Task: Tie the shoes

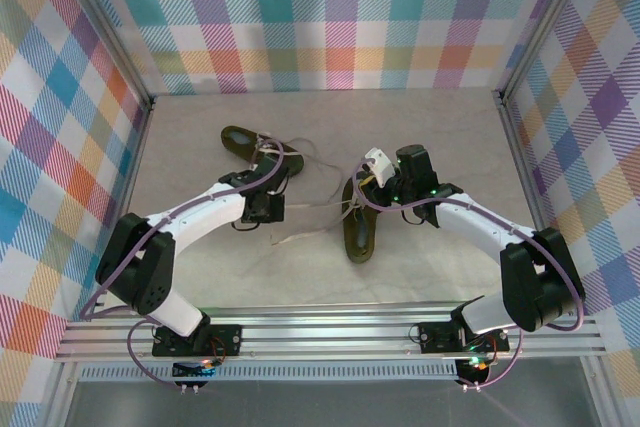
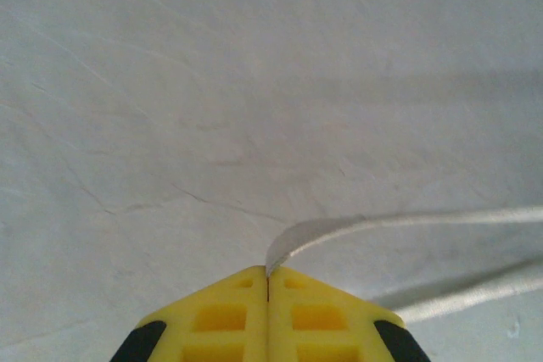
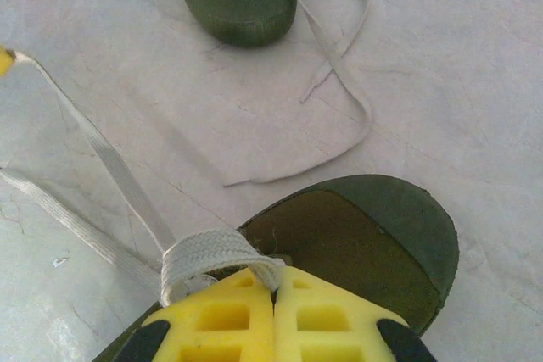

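Observation:
Two dark olive-green shoes lie on the table. One shoe (image 1: 243, 140) is at the back left, its toe (image 3: 237, 2) also at the top of the right wrist view. The other shoe (image 1: 358, 232) lies mid-table, its toe (image 3: 373, 235) just past my right gripper (image 3: 273, 281). That gripper is shut on a loop of cream lace (image 3: 208, 252) over this shoe. My left gripper (image 2: 268, 273) is shut on the tip of a lace (image 2: 407, 220) that trails off to the right above the table. In the top view it (image 1: 272, 222) sits left of the middle shoe, and my right gripper (image 1: 363, 184) above that shoe's toe end.
Loose laces (image 3: 344, 65) of the back shoe curl over the pale table (image 1: 440, 127) between the two shoes. Plaid walls (image 1: 330, 17) with metal posts close in the back and both sides. A metal rail (image 1: 330, 332) runs along the near edge.

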Controlling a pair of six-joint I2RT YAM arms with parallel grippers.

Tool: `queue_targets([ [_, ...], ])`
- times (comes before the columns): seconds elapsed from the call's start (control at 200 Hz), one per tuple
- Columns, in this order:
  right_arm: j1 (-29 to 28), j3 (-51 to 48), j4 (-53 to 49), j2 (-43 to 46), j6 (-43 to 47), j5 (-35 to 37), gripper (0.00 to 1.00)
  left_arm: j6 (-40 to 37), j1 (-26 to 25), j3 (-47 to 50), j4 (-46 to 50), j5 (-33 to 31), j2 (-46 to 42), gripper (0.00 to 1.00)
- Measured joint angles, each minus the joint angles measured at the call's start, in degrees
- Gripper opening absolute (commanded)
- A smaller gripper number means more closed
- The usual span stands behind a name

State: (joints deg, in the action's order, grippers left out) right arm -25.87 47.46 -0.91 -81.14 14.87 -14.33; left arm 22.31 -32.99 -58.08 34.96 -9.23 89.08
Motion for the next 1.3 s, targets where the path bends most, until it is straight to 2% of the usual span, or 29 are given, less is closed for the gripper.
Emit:
queue_targets([
  [0.195, 0.83, 1.62, -0.83, -1.33, -5.77, -1.99, 0.0, 0.7, -11.67, 1.27, -1.25, 2.34, -2.14, 0.0],
  [0.33, 2.12, 5.38, -2.32, -4.46, -11.91, -4.11, 0.0, 0.85, -17.18, 2.91, -3.5, 3.85, -7.1, 0.0],
  [0.78, 4.52, 10.95, -4.35, -11.76, -26.38, -9.14, 0.0, -2.19, -24.9, -0.63, -10.49, 9.75, -8.83, 0.0],
  [1.3, 6.91, 12.59, -4.37, -16.11, -34.45, -14.43, 0.0, -4.59, -27.08, -13.05, -15.91, 14.53, 2.03, 0.0],
])
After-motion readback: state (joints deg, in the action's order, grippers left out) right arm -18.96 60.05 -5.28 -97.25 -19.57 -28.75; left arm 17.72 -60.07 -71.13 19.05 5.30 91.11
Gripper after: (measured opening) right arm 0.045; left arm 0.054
